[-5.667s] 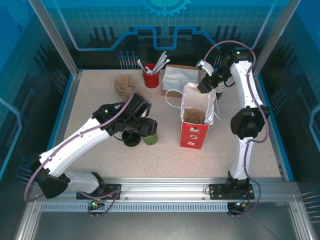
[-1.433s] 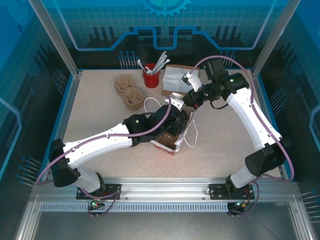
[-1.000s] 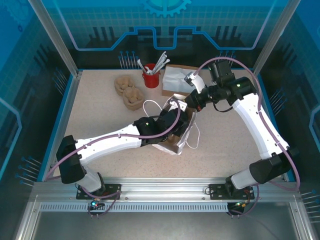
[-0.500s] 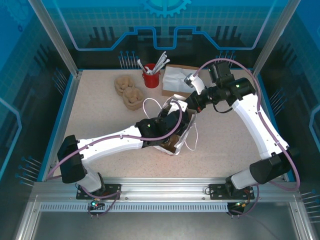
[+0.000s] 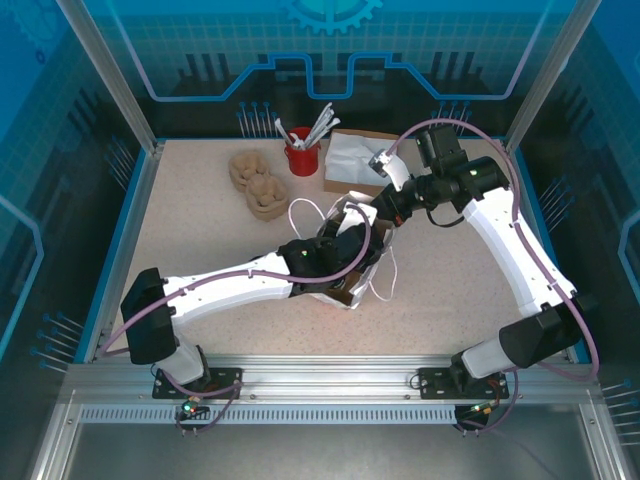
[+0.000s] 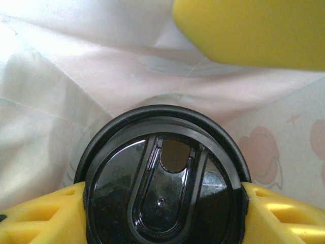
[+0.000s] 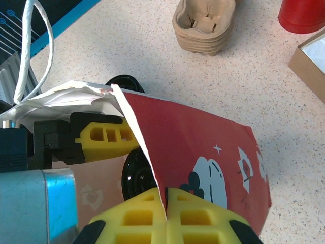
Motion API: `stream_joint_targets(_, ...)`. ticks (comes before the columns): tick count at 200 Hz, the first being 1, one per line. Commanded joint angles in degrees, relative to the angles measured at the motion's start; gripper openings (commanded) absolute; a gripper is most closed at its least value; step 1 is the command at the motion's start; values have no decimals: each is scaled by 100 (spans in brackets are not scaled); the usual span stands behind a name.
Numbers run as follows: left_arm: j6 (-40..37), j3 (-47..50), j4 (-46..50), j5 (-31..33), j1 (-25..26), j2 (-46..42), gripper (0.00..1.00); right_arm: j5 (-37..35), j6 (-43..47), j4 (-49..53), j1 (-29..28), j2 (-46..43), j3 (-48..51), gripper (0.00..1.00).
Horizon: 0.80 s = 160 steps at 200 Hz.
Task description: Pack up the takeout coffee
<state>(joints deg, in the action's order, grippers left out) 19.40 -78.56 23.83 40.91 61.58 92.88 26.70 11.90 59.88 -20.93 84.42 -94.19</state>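
- Change: the bag point(image 7: 203, 152) stood upright a few seconds ago. Now it is held tipped, mouth toward the left claw point(image 6: 162, 211).
- The cup point(image 6: 162, 190) was on the table beside the left claw. Now it is off the table, carried into the bag mouth.
- Over the last second the left arm slides slightly deeper. Both grips are unchanged.
- Meaning: the insertion looks nearly done. My guess at what's left is to let go, back the left claw out, and probably stand the bag up again.
- Left claw: clamped on the cup, with yellow fingers point(image 6: 40, 216) touching the lid rim on either side.
- Right claw point(image 7: 166, 213): closed, pinching the bag's rim between its pads and holding the mouth open.
- Cup location: between the left claw's fingers, with the bag's pale lining ahead of the claw and all around it. From the right claw, the lid edge sits just up-left of the fingertips, behind the red wall.
- Cup look: round glossy black lid with a raised rim and a sip hole in a long recessed slot. The lid is seated flat. The sides are hidden, so I can't check their colour.
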Motion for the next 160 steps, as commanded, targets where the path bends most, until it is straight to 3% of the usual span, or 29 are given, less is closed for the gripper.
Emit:
stream_joint_targets(1, -50, 120, -104, 76, -15, 241, 59, 546, 155, 94, -114, -207, 50, 0)
stream_joint_targets(160, -139, 733, -624, 123, -21, -35, 59, 523, 93, -112, -113, -232, -80, 0)
